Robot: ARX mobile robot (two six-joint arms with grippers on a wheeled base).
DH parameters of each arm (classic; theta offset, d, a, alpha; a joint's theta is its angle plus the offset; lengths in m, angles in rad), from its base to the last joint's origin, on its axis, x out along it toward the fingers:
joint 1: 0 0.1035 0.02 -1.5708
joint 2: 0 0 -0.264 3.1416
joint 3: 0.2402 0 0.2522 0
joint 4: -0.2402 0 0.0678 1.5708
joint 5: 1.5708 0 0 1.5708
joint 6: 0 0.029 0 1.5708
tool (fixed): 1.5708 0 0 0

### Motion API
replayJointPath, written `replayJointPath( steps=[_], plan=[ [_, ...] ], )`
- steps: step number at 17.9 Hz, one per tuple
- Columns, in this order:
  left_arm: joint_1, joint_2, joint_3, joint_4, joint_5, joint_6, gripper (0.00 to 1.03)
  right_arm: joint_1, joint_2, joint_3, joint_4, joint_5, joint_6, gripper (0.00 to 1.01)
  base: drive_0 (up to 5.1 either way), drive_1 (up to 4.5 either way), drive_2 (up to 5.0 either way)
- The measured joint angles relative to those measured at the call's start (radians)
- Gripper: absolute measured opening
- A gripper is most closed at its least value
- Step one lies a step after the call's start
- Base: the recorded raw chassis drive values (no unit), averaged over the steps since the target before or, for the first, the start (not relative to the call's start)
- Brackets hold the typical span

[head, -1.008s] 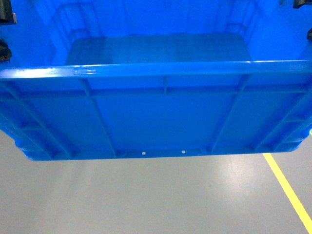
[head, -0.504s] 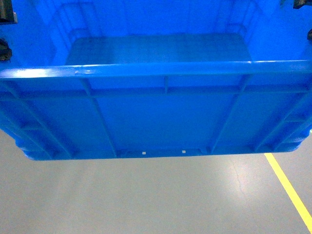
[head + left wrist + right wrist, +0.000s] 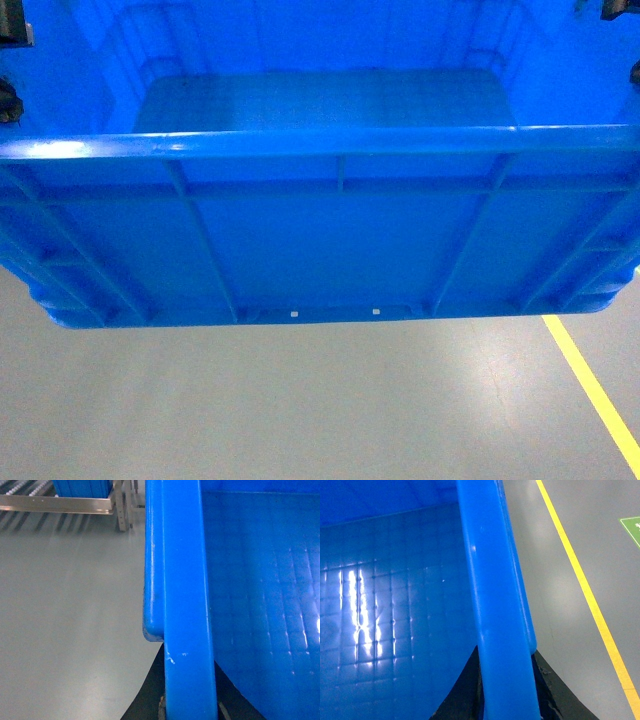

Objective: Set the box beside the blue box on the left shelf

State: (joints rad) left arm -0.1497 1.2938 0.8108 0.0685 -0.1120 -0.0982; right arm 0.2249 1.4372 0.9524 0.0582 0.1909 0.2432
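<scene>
The box [image 3: 320, 230], a large bright-blue open crate with ribbed walls, hangs above the floor and fills the upper head view. My left gripper [image 3: 190, 702] is shut on the rim of its left wall, with black fingers [image 3: 150, 695] on either side of the rim. My right gripper [image 3: 507, 692] is shut on the right wall's rim in the same way. In the left wrist view, far ahead at the top left, stands the left shelf [image 3: 55, 504], a grey rail rack with white rollers. The blue box [image 3: 82, 487] sits on it.
Grey floor [image 3: 300, 400] lies under the crate. A yellow line [image 3: 590, 390] runs along the floor at the right, also seen as the yellow line [image 3: 580, 575] beside the crate. A grey upright post [image 3: 120, 505] of the rack stands next to the blue box.
</scene>
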Motion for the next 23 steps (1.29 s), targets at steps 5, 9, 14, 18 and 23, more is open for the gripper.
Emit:
replayJointPath(
  steps=[5,9,14,18,23],
  plan=[
    [0.0,0.0,0.0,0.0,0.001,0.0,0.06,0.0,0.0,0.0,0.002,0.0,0.0,0.17,-0.1,4.17,-4.5],
    [0.0,0.0,0.0,-0.001,0.0,0.0,0.06,0.0,0.0,0.0,0.001,0.0,0.0,0.17,0.0,4.27,-4.4],
    [0.0,0.0,0.0,-0.002,0.0,0.0,0.06,0.0,0.0,0.0,0.0,0.0,0.0,0.17,-0.1,4.27,-4.4],
    [0.0,0.0,0.0,0.0,0.001,0.0,0.06,0.0,0.0,0.0,0.001,0.0,0.0,0.17,-0.1,4.24,-4.4],
    [0.0,0.0,-0.001,0.001,0.001,0.0,0.06,0.0,0.0,0.0,0.003,0.0,0.0,0.17,-0.1,4.24,-4.4]
  ],
)
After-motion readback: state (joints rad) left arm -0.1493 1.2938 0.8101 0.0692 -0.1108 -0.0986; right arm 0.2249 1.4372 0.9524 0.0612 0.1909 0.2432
